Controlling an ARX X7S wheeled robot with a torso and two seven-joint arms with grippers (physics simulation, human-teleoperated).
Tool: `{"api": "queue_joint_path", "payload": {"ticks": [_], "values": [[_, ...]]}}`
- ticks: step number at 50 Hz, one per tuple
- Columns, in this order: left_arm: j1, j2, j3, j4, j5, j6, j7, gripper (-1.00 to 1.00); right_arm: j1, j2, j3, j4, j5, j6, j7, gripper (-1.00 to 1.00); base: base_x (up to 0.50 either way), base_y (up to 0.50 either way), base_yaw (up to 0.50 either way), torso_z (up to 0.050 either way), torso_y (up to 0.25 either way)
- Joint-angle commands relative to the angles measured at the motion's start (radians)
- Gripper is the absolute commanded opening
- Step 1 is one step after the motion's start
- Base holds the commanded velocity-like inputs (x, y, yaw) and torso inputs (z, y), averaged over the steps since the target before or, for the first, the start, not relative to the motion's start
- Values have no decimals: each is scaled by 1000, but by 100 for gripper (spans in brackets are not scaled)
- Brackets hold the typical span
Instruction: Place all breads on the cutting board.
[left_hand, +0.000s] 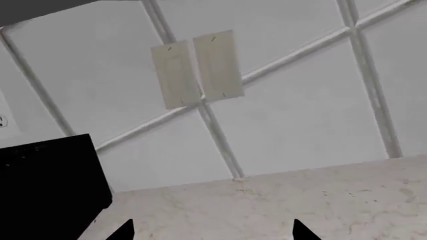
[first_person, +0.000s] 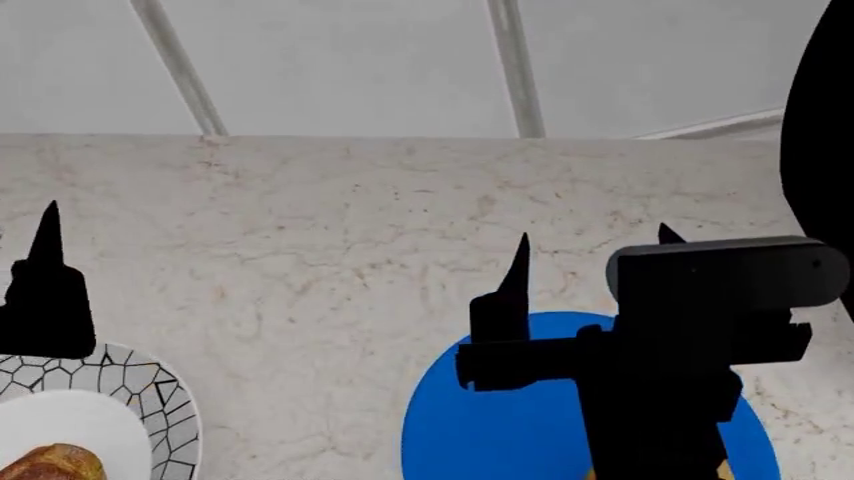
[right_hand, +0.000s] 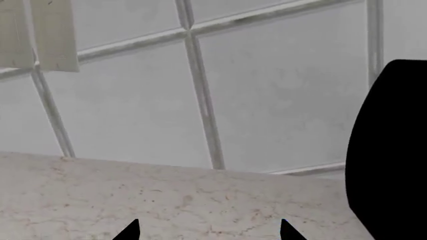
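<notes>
Right claw (first_person: 594, 250) spread and empty above blue plate (first_person: 507, 420), left claw (left_hand: 212, 231) likewise spread; bread (first_person: 54, 465) on crackle-rimmed plate (first_person: 147, 385), cutting board unseen, risking blind misplacement on marble surface (first_person: 307, 240).

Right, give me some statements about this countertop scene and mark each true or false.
1. The round blue plate lies under the right tool. True.
2. A golden-brown bread loaf sits on the white plate with the black cracked-pattern rim. True.
3. The light-brown wooden cutting board is in the head view. False: no view shows it.
4. The right tool is shut on a loaf. False: its fingers stand apart, empty.
5. The beige marble countertop meets a white tiled wall. True.
</notes>
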Motion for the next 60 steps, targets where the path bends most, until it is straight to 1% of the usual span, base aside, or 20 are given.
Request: {"api": "queue_joint_path", "payload": {"ticks": [1, 4, 5, 6, 7, 10, 11, 12, 13, 15, 18, 22, 25, 28, 30, 35, 39, 44, 49, 60], "values": [[2, -255, -45, -24, -1113, 264, -608, 100, 9, 15, -11, 10, 1, -3, 0, 100, 0, 0, 0, 0, 0], [-7, -326, -24, -18, -1208, 381, -635, 100, 4, 14, -20, 26, -3, -20, -3, 100, 0, 0, 0, 0, 0], [-45, -368, 16, -4, -1260, 434, -642, 100, 5, 12, -18, 29, -1, -22, -4, 100, 0, 0, 0, 0, 0], [-169, -429, 102, -26, -1320, 502, -645, 100, 4, 12, -19, 30, 0, -24, -5, 100, 0, 0, 0, 0, 0], [-79, -434, 70, 21, -1298, 519, -630, 100, 3, 12, -19, 31, 1, -26, -5, 100, 0, 0, 0, 0, 0], [-40, -481, 71, 33, -1334, 566, -624, 100, 0, 11, -18, 34, 3, -31, -6, 100, 0, 0, 0, 0, 0], [-26, -500, 77, 37, -1348, 568, -622, 100, -1, 11, -18, 34, 5, -32, -7, 100, 0, 0, 0, 0, 0], [-95, -526, 119, 14, -1393, 547, -626, 100, -1, 12, -20, 35, 4, -34, -8, 100, 0, 0, 0, 0, 0], [-5, -538, 82, 26, -1367, 545, -601, 100, -4, 14, -22, 46, 1, -48, -11, 100, 0, 0, 0, 0, 0], [35, -572, 64, 25, -1380, 540, -588, 100, -7, 12, -19, 48, 2, -54, -11, 100, 0, 0, 0, 0, 0], [-43, -606, 142, 8, -1368, 473, -618, 100, -8, 11, -17, 42, 7, -52, -9, 100, 0, 0, 0, 0, 0], [38, -602, 121, 12, -1378, 493, -565, 100, -2, 10, -11, 42, 9, -53, -5, 100, 0, 0, 0, 0, 0], [106, -619, 95, 12, -1356, 484, -536, 100, -19, 6, -26, 52, 1, -79, -4, 100, 0, 0, 0, 0, 0], [117, -652, 66, 9, -1346, 498, -546, 100, -16, 6, -33, 53, 1, -76, -3, 100, 0, 0, 0, 0, 0], [171, -655, 40, 18, -1350, 507, -525, 100, -12, 9, -37, 53, 2, -76, -4, 100, 0, 0, 0, 0, 0], [136, -637, 82, -8, -1330, 493, -521, 100, -20, 6, -37, 64, 6, -90, -8, 100, 0, 0, 0, 0, 0], [47, -592, 177, -59, -1312, 448, -538, 100, -21, 11, -47, 59, 6, -83, -7, 100, 0, 0, 0, 0, 0], [70, -580, 168, -91, -1278, 443, -502, 100, -24, 17, -39, 44, 13, -71, -2, 100, 0, 0, 0, 0, 0], [-12, -525, 244, -149, -1248, 384, -496, 100, -23, 15, -42, 43, 13, -71, 3, 100, 0, 0, 0, 0, 0], [52, -468, 275, -255, -1090, 299, -382, 100, -13, 13, -33, 28, 30, -52, 11, 100, 0, 0, 0, 0, 0]]}}
